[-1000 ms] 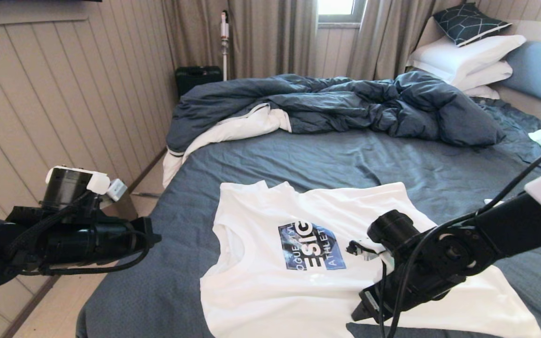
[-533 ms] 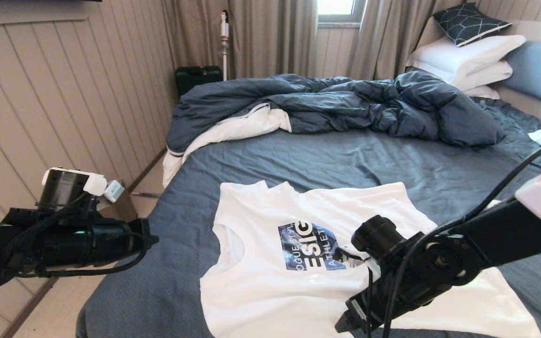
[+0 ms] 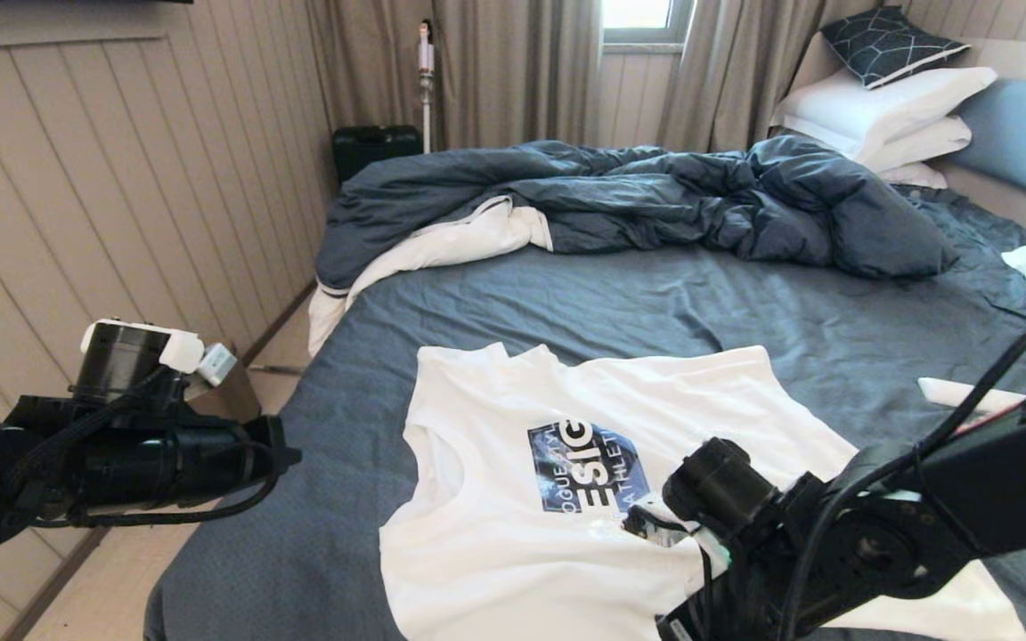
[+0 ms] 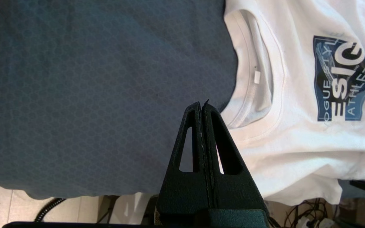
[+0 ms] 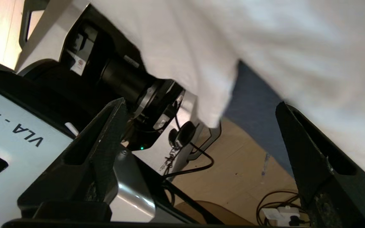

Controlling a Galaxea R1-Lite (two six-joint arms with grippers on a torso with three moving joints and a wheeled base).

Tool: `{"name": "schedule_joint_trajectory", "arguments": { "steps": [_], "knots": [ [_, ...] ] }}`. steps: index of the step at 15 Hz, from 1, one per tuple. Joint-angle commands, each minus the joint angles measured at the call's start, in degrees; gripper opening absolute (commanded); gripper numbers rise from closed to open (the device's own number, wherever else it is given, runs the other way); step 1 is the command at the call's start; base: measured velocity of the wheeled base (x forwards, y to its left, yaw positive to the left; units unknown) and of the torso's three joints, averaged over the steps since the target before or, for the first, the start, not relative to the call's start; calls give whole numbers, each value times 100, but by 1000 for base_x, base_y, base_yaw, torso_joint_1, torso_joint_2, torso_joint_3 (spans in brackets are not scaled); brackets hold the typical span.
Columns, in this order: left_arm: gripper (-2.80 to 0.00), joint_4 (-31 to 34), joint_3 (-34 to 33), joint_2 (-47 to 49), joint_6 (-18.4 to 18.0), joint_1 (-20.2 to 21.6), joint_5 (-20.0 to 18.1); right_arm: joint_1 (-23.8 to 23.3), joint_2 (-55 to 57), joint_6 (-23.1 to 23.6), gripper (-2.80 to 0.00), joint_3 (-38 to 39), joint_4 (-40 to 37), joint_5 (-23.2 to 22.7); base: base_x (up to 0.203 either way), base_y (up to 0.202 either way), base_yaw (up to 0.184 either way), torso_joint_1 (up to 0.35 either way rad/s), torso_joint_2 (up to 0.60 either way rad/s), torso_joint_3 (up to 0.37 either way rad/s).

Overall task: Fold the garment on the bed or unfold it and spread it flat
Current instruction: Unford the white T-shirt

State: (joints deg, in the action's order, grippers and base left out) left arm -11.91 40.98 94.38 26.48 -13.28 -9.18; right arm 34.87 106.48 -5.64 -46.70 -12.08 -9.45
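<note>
Right now the white T-shirt (image 3: 557,499) lies front-up on the near part of the bed (image 3: 655,294), mostly flat, w/ its collar toward the left and a blue printed logo (image 3: 591,467) mid-chest. One sleeve sticks out toward the far side; the near edge of the shirt reaches the bed's near edge and hangs a bit over it. Sheet under it is dark blue-grey, wrinkled.

Right hand (image 5: 201,110) is at the shirt's near edge, by the bed's edge, fingers spread wide, released, nothing between them; white cloth hangs just past the fingertips, not pinched. In the head view the right arm crosses the shirt's near-right part.

Left hand (image 4: 202,106) is clenched tight, empty, hovering over bare sheet just beside the collar (image 4: 249,95), not touching cloth.

Farther back: rumpled duvet (image 3: 638,200) across the far half of the bed, white pillows (image 3: 887,107) stacked far right w/ a dark patterned cushion (image 3: 887,40) on top, light blue headboard (image 3: 1025,133) at right. Curtains (image 3: 513,71) and a dark case (image 3: 375,147) stand by the far wall.
</note>
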Motion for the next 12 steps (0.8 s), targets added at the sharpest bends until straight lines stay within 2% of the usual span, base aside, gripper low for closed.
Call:
{"name": "schedule_joint_trajectory", "arguments": {
  "steps": [1, 8, 9, 12],
  "knots": [
    [-280, -4, -3, 1, 15, 0, -5, 158, 204, -69, 0, -57, 0, -4, 0, 0, 0, 0, 0, 0],
    [-280, -4, -12, 19, 18, -8, -22, 330, 600, -110, 0, -294, -5, 22, 0, 0, 0, 0, 0, 0],
    [-280, -4, -20, 19, 24, 0, -31, 370, 615, -127, -280, -282, -5, 25, 0, 0, 0, 0, 0, 0],
    [-280, -4, -20, 19, 15, 0, -31, 539, 592, -115, -280, -155, -5, 39, 0, 0, 0, 0, 0, 0]
  ]
}}
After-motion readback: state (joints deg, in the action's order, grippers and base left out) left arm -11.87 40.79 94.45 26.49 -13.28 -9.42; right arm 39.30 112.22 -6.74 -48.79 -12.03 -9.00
